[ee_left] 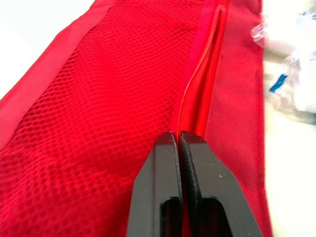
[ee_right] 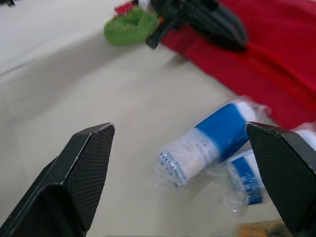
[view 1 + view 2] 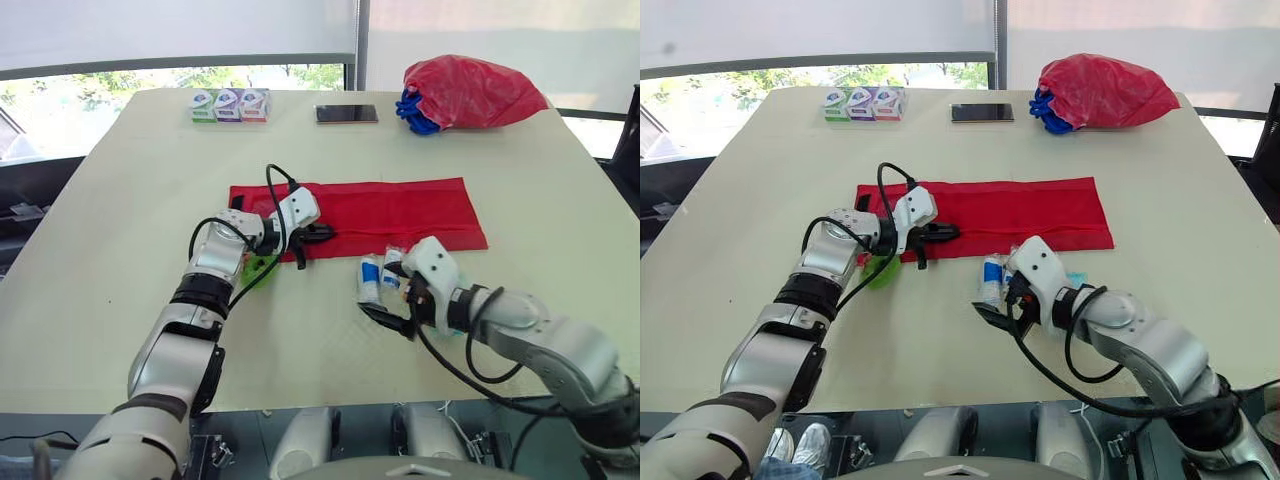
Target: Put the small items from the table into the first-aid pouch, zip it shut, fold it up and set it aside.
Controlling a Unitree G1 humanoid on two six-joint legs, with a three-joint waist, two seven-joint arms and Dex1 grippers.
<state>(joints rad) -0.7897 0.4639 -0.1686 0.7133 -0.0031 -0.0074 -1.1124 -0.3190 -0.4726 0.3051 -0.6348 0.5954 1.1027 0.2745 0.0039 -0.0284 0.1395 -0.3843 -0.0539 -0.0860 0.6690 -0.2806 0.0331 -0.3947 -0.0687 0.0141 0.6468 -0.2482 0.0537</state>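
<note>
I have the red pouch (image 3: 372, 213) lying flat and unfolded across the middle of the table (image 3: 110, 260), its long side running left to right. My left gripper (image 1: 178, 134) sits at the pouch's left end, near its front edge. The wrist camera shows its two fingers pressed tight together on a raised ridge of red fabric along the zipper, with the mesh panel just beside it. My right gripper (image 2: 177, 127) is low over the table in front of the pouch with its jaws spread wide and nothing in them. Two white rolls with blue bands, wrapped in clear plastic, lie side by side between the fingers. The nearer roll (image 2: 205, 143) points its end toward the camera, and the second roll (image 3: 393, 266) is touching it and lies just off the pouch's front edge. A small green item (image 3: 258, 270) rests on the table beside my left forearm, at the pouch's left corner. At the far edge I see three small packets (image 3: 228, 105) in a row, a phone (image 3: 346, 114), and a bulging red bag (image 3: 470, 90).
</note>
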